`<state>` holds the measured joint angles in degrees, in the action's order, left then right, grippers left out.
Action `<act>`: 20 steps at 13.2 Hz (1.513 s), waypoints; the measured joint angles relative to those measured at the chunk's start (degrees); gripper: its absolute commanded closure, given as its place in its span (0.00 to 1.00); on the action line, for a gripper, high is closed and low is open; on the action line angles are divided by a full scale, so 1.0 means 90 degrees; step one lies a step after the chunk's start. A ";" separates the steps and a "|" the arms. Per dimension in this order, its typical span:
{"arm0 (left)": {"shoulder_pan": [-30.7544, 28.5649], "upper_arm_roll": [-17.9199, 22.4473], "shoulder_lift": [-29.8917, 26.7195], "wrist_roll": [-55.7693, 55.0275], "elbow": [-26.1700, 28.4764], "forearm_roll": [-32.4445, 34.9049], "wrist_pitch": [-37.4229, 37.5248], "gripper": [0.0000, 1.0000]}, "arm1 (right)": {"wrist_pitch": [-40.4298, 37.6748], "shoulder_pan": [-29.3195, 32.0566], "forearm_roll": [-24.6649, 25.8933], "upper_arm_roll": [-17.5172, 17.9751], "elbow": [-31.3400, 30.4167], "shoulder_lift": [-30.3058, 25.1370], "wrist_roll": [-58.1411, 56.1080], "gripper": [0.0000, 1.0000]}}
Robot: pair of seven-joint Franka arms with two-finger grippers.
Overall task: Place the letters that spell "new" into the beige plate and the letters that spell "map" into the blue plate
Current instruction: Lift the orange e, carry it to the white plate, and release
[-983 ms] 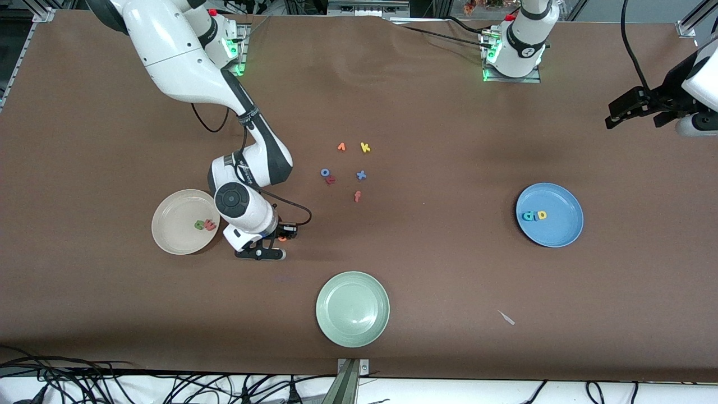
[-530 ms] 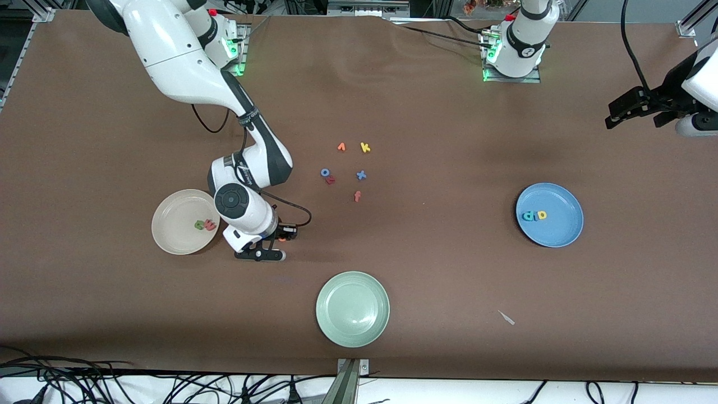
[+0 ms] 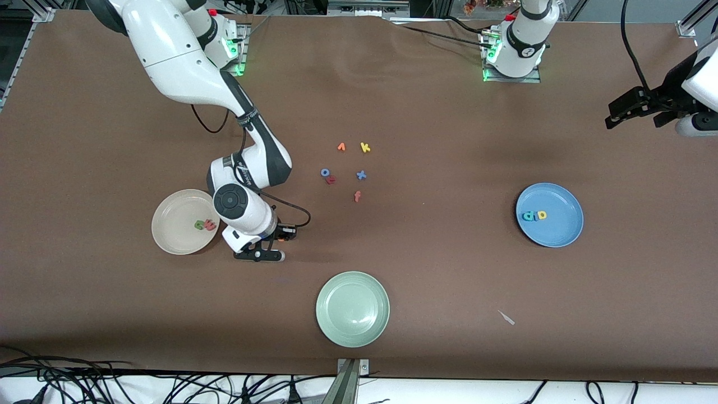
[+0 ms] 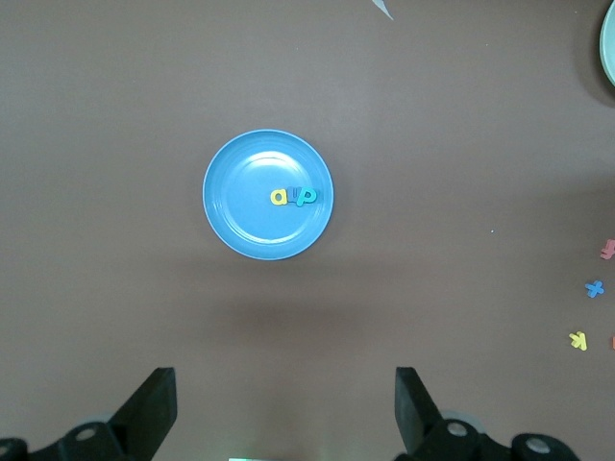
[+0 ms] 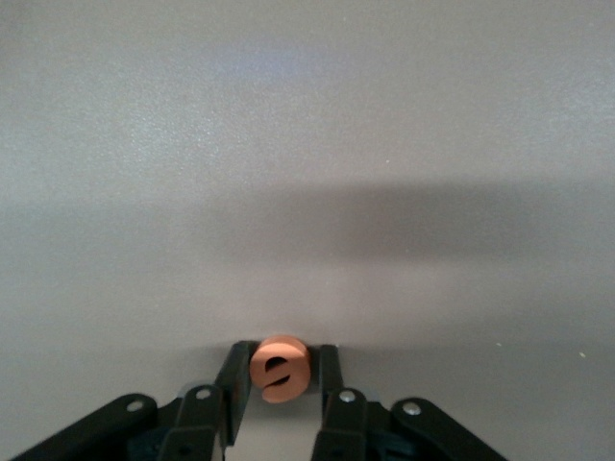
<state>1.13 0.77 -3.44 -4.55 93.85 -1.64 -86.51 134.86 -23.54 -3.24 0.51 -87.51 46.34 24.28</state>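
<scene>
A robotics lab: two bolted-down arms at a brown-covered table, aluminium framing, cables trailing along its edge.

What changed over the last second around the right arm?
The right pincer closed its fingers onto the orange e on the table beside the beige plate, staying in place. The left pincer stayed open, waiting above the blue plate; plates and loose letters unchanged.

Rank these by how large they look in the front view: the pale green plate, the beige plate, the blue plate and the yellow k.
1. The pale green plate looks slightly largest, but it lies nearest the camera.
2. The beige plate and the blue plate look alike.
3. The yellow k is smallest by far.
</scene>
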 measured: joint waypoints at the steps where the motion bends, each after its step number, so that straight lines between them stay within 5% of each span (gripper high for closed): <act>1: 0.0000 0.0000 0.0000 0.0000 0.0000 0.0000 0.0000 0.00 | 0.0000 0.0002 0.0000 0.0000 0.0000 0.0000 0.0000 0.71; 12: 0.0000 0.0000 0.0001 0.0000 0.0000 0.0000 0.0000 0.00 | -0.0117 0.0018 -0.0280 -0.0016 0.0107 0.0016 -0.0092 0.77; 16: 0.0000 0.0000 0.0001 0.0000 0.0000 0.0000 0.0000 0.00 | -0.0797 0.0246 -0.0279 -0.0089 0.0289 -0.0157 -0.0724 0.77; 20: 0.0000 -0.0012 0.0001 0.0000 -0.0002 0.0000 0.0000 0.00 | -0.1987 0.0340 -0.0267 -0.0566 0.0289 -0.0640 -0.1404 0.77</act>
<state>1.13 0.66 -3.43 -4.55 93.84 -1.64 -86.51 116.98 -20.48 -5.64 -4.59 -84.91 40.58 11.65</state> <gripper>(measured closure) 0.000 0.714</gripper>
